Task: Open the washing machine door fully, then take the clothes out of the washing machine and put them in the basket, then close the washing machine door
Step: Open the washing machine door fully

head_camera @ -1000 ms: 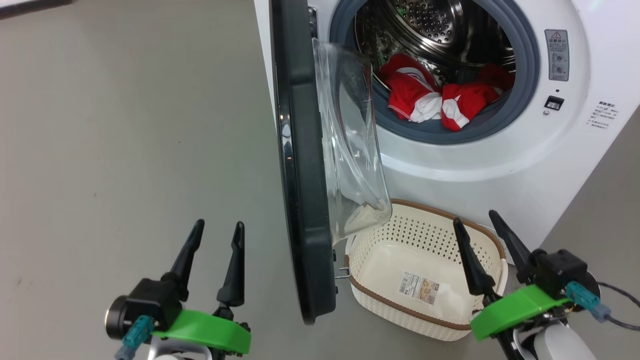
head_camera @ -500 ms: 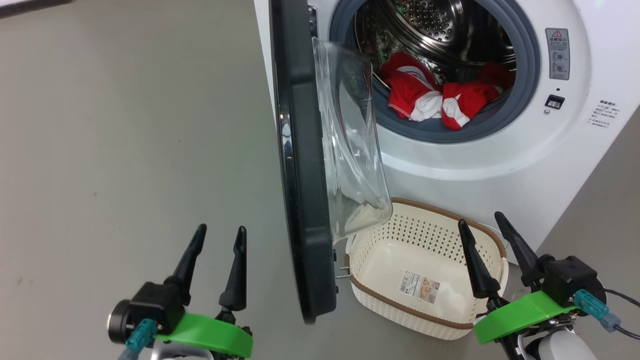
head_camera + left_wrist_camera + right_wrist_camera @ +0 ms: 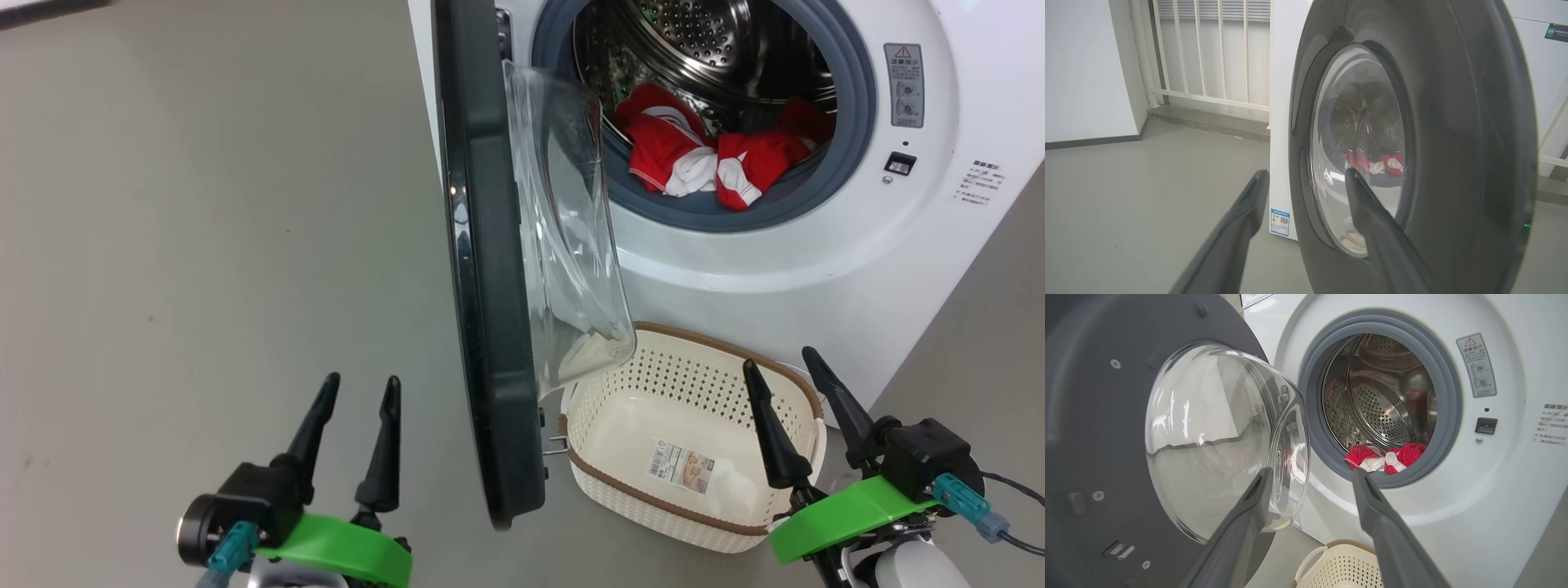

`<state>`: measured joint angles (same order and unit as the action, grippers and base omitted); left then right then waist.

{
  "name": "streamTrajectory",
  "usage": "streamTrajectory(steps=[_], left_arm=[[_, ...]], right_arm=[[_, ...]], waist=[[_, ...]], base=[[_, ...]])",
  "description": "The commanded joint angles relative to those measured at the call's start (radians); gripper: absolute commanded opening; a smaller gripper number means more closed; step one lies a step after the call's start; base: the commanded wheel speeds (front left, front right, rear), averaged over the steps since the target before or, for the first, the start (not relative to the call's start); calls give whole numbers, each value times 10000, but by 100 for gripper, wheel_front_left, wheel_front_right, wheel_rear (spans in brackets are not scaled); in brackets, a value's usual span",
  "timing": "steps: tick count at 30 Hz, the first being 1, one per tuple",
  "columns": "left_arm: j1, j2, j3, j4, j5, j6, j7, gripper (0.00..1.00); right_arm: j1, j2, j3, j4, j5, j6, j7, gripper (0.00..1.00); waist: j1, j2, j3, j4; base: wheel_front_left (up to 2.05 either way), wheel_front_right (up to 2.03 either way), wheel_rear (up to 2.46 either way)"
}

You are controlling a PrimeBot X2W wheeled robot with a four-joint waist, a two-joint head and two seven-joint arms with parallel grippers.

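Observation:
The white washing machine [image 3: 816, 269] stands with its black-rimmed door [image 3: 482, 269] swung out about edge-on toward me, the glass bowl [image 3: 567, 245] bulging to the right. Red clothes [image 3: 702, 155] with white panels lie at the drum's front lip, also seen through the glass [image 3: 1372, 163] and in the opening [image 3: 1384, 457]. The cream basket [image 3: 620, 490] sits empty on the floor below the opening. My left gripper [image 3: 359, 384] is open, left of the door. My right gripper [image 3: 780, 359] is open over the basket's right end.
Grey floor [image 3: 204, 245] spreads to the left of the door. A white railing [image 3: 1208, 49] and a wall stand behind the machine. A cable [image 3: 1012, 490] trails from my right wrist.
The head view has shifted slightly, sliding the scene left and up. Both grippers sit a little lower in the picture and stay open; the door and clothes keep their positions.

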<state>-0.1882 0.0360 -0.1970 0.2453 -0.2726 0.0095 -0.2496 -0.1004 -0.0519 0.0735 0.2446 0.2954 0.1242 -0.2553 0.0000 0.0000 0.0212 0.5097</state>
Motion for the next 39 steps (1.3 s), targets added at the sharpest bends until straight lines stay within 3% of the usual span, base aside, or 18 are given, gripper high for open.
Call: streamTrajectory(steps=[1, 14, 22, 32, 39], left_arm=[[-233, 143, 317, -302, 67, -25, -122, 0], [-804, 143, 363, -2933, -155, -38, -122, 0], [-1224, 143, -396, -4161, -328, -463, -122, 0], [-1365, 143, -2265, -3308, -531, -957, -116, 0], [-1284, 143, -2962, -2355, -916, -866, 551, 0]], right_arm=[[-119, 16, 203, -227, -34, 65, -64, 100], [-122, 16, 224, -165, 17, 65, -64, 100], [-229, 16, 384, -149, 253, 65, -64, 100], [-326, 16, 446, -114, 414, 65, -64, 100], [-377, 16, 433, -112, 417, 65, -65, 100]], waist=[[0, 0, 7, -14], [0, 0, 39, -5], [0, 0, 74, -93], [0, 0, 195, -254], [0, 0, 318, -314]], base=[[0, 0, 0], [0, 0, 0], [0, 0, 0], [0, 0, 0], [0, 0, 0]])
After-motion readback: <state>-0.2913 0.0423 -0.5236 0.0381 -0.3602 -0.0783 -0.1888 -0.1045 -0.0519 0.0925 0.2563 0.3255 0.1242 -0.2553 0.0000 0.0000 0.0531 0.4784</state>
